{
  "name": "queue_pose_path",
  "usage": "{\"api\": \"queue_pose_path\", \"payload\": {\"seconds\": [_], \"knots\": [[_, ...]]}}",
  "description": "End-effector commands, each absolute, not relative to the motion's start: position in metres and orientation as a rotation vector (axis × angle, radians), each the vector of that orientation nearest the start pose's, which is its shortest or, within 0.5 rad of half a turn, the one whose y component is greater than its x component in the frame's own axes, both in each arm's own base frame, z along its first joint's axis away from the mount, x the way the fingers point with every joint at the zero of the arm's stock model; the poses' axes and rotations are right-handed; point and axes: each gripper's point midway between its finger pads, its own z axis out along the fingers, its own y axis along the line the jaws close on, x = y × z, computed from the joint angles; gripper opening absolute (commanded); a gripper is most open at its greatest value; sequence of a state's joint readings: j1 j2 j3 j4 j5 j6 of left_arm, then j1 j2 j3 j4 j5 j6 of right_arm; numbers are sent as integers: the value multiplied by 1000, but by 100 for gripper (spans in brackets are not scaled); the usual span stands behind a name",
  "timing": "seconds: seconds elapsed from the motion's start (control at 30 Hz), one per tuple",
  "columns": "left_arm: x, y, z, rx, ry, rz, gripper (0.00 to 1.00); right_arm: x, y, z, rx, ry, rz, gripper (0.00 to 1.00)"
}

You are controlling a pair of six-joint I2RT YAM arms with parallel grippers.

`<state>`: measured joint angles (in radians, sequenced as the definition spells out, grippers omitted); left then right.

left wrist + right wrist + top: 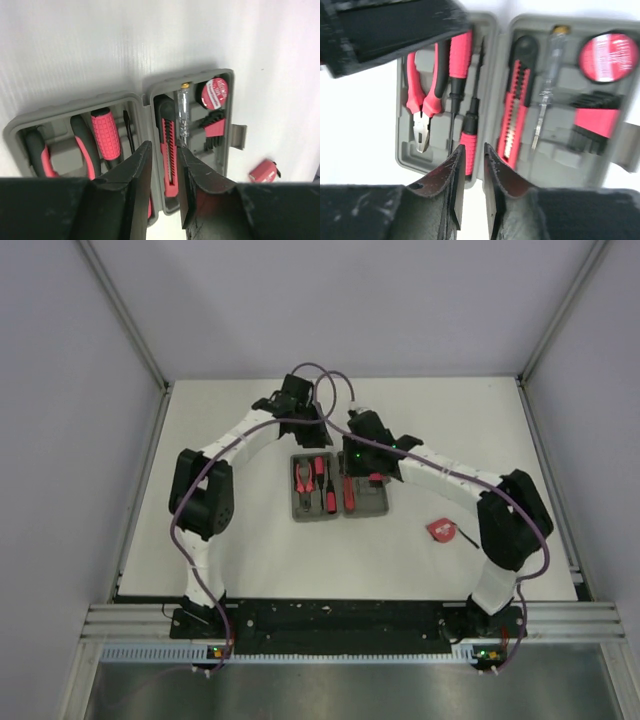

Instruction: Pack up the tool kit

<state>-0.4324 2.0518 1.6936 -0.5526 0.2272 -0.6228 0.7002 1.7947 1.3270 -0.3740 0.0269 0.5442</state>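
White table [220,560], grey walls [350,300], black rail [340,618] near edge; open case [372,507] centre.

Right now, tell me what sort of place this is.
Likely a robot lab test cell: a white table boxed in by plain grey panels, with an aluminium rail at its near edge.

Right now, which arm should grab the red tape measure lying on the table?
The right arm. The tape measure lies on the table right of the open case, on that arm's side. The right hand and left hand both hover at the case, empty, but the left would have to cross over it.
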Motion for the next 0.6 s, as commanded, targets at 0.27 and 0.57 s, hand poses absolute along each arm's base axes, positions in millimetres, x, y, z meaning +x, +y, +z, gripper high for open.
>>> {"api": "queue_pose_path", "payload": {"seconds": [0.27, 0.57], "knots": [[426, -222, 167, -112, 2445, -718, 34, 324, 136, 107, 234, 2504, 81, 68], [415, -172, 158, -197, 2462, -678, 39, 249, 90, 94, 274, 2694, 20, 93]]}}
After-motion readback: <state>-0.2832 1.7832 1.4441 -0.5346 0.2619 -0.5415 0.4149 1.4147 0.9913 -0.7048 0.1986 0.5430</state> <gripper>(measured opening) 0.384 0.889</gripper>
